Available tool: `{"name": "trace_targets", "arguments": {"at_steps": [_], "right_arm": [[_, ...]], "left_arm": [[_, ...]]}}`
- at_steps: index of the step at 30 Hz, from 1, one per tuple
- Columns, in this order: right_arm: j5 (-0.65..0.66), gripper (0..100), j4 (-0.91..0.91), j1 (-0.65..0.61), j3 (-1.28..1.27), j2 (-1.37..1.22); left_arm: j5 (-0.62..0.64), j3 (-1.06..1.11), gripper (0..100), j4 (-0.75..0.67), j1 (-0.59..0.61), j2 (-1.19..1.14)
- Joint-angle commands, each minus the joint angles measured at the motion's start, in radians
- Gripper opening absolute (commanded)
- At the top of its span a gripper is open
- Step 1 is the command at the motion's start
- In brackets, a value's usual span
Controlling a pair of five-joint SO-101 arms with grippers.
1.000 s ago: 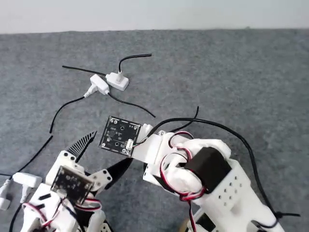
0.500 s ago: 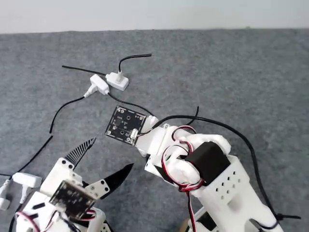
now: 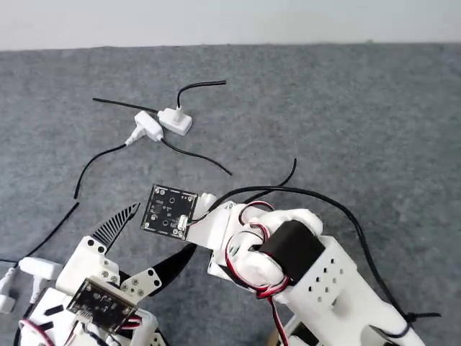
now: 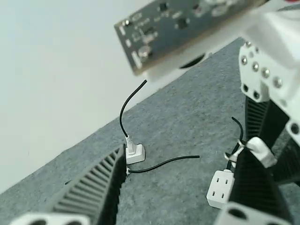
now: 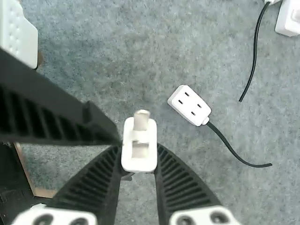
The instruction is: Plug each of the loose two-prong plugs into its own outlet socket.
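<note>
Right gripper [image 5: 139, 151]: jaws closed on a white plug [image 5: 138, 140], prong end pointing away from the wrist, above the carpet [image 3: 360, 108].
Socket [image 5: 189, 105]: flat on the carpet near the held plug, not touching it; black cord trails off.
Left gripper [image 4: 180, 157]: jaws wide apart, holding nothing, beside the right gripper.
Far plugs [image 3: 162, 124]: two white ones lie together, well away from both grippers.

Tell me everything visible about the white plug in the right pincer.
The white plug is a small blocky piece, smooth and plastic-looking, with a recessed face and a pale stub, probably its prongs, at the far end. The right pincer is shut on it, black ribbed fingers pressing both sides. It is held above the grey carpet, apart from the white outlet socket.
</note>
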State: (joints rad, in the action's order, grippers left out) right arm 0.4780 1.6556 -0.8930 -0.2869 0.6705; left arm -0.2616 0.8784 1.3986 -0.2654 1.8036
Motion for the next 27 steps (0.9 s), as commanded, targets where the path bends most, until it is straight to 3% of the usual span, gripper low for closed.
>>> {"name": "trace_targets", "arguments": {"at_steps": [1,4,10,27], "right_arm": [[0.006,0.8,-0.025,-0.013,0.008,0.022],[0.006,0.8,-0.022,-0.013,0.012,0.022],[0.009,0.8,-0.004,-0.013,0.012,0.048],[0.006,0.8,0.087,-0.012,0.008,0.24]], "left_arm": [[-0.009,0.008,36,-0.048,-0.029,0.009],[-0.009,0.082,36,-0.084,-0.075,0.011],[-0.011,0.203,36,-0.167,-0.048,0.012],[-0.011,0.346,36,-0.172,-0.015,0.012]]}}
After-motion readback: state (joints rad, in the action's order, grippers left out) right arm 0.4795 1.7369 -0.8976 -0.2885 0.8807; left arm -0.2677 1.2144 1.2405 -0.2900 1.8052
